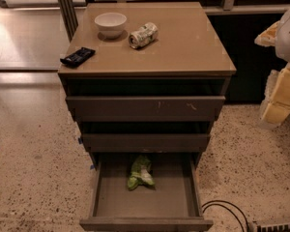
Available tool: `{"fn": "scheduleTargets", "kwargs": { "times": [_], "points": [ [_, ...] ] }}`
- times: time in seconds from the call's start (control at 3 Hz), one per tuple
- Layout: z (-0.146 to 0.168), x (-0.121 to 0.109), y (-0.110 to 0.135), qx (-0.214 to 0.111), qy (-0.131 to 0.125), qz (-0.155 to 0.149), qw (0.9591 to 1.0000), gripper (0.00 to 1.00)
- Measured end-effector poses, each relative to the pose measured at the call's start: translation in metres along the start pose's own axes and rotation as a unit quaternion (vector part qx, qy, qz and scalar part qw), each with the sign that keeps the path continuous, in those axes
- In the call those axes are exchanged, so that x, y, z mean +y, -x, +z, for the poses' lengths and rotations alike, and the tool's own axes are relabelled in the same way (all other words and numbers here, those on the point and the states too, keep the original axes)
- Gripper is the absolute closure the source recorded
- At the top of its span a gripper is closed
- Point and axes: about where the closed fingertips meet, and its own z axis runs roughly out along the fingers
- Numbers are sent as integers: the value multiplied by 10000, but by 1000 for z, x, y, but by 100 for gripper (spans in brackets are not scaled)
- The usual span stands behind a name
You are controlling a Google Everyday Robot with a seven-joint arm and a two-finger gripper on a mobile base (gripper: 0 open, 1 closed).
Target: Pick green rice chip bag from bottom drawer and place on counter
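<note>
Nearest is the bottom drawer [146, 223], pulled far out, its plain front at the lower edge of the view and its inside open from above. On its floor lies the green bag [140, 173], crinkled, light green with white patches, towards the back of the drawer and about midway between the side walls, touching neither; its far end lies close under the middle drawer's front. The rest of the drawer floor around it is bare grey-brown. Above it the middle drawer [146, 142] and the top drawer [145, 108] are each out only a little, with a dark gap over each front. The counter [183, 47] tops the cabinet, tan and smooth. On it, near the back left, a white bowl [110, 23] stands upright; just beside it on the right a crushed can [143, 35] lies on its side; a black wrapper [77, 56] lies flat at the left front corner, well apart from both. The gripper [280, 94] hangs at the right edge of the view, off the cabinet's right side, at about the height of the top drawer and well apart from the bag, holding nothing that can be seen; it is fully open. A dark cable [226, 206] curls on the speckled floor [34, 178] at the lower right.
</note>
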Motion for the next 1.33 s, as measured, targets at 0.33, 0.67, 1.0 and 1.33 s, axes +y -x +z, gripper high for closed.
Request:
{"fn": "scheduleTargets", "kwargs": {
  "times": [0.33,0.67,1.0,1.33],
  "points": [
    [0,0,0,0,0,0,10000,0],
    [17,9,-4,-83,-89,165,9998,0],
    [63,34,-12,-309,-79,600,9977,0],
    [124,69,-14,-621,92,904,9939,0]
  ]
}}
